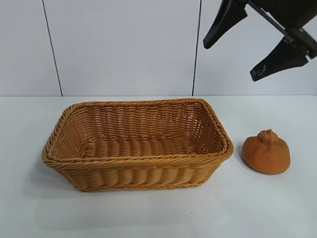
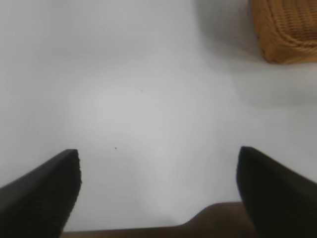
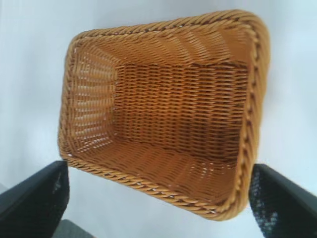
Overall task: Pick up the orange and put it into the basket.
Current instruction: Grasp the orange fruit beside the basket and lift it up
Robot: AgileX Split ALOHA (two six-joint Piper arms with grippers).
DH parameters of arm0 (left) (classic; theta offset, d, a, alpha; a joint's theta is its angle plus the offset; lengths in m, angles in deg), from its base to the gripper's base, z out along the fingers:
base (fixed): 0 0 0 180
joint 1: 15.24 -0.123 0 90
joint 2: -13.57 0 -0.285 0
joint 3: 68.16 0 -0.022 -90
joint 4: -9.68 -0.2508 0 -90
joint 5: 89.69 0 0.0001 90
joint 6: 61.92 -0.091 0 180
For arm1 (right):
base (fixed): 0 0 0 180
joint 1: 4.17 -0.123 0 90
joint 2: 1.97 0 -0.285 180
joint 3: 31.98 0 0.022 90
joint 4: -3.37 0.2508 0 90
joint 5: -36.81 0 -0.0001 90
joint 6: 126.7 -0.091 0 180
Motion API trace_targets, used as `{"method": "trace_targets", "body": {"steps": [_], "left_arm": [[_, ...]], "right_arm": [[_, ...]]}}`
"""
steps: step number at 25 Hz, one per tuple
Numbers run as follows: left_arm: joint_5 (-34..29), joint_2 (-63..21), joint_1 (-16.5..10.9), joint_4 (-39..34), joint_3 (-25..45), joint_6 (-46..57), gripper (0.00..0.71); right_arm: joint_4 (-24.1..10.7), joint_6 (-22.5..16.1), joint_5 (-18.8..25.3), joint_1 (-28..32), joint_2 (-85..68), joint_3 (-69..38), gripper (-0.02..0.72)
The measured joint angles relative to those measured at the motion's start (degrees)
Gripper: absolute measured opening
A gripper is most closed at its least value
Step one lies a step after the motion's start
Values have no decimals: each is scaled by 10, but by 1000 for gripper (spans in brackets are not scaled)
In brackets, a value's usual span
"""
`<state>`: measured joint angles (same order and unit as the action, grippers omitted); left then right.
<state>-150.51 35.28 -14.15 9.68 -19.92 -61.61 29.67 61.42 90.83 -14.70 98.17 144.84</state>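
Observation:
The orange [image 1: 266, 152], dull and lumpy with a knob on top, lies on the white table just right of the basket [image 1: 138, 159], a short way from its right end. The wicker basket is empty. My right gripper [image 1: 230, 62] hangs open high above the table, up and behind the orange, with nothing between its fingers. In the right wrist view the open right gripper [image 3: 158, 168] looks down into the basket [image 3: 163, 191]; the orange is out of that view. My left gripper [image 2: 158, 153] is open over bare table, with one corner of the basket [image 2: 287, 34] farther off.
The white table [image 1: 148, 213] runs back to a pale panelled wall [image 1: 124, 44]. Nothing else stands on it besides the basket and the fruit.

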Motion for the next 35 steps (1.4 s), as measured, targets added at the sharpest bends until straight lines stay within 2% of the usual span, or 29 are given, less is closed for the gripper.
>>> {"method": "trace_targets", "body": {"steps": [2, 4, 6, 10, 13, 21, 35], "left_arm": [[0, -29, 0, 0, 0, 0, 611], [-1, -53, 0, 0, 1, 0, 611], [-1, -80, 0, 0, 1, 0, 611], [-1, -134, 0, 6, 2, 0, 611], [-1, -142, 0, 7, 2, 0, 610], [-1, -142, 0, 7, 2, 0, 610], [-1, -142, 0, 7, 2, 0, 610]], "right_arm": [[-72, -42, 10, 0, 0, 14, 674], [-122, -72, 15, 1, 0, 18, 674], [-143, -87, 21, 9, 2, 19, 674], [-151, -92, 25, 46, 10, 19, 674], [-155, -92, 29, 69, 20, 19, 674], [-155, -91, 25, 77, 79, 14, 674], [-145, -81, -41, 77, 262, 13, 672]]}}
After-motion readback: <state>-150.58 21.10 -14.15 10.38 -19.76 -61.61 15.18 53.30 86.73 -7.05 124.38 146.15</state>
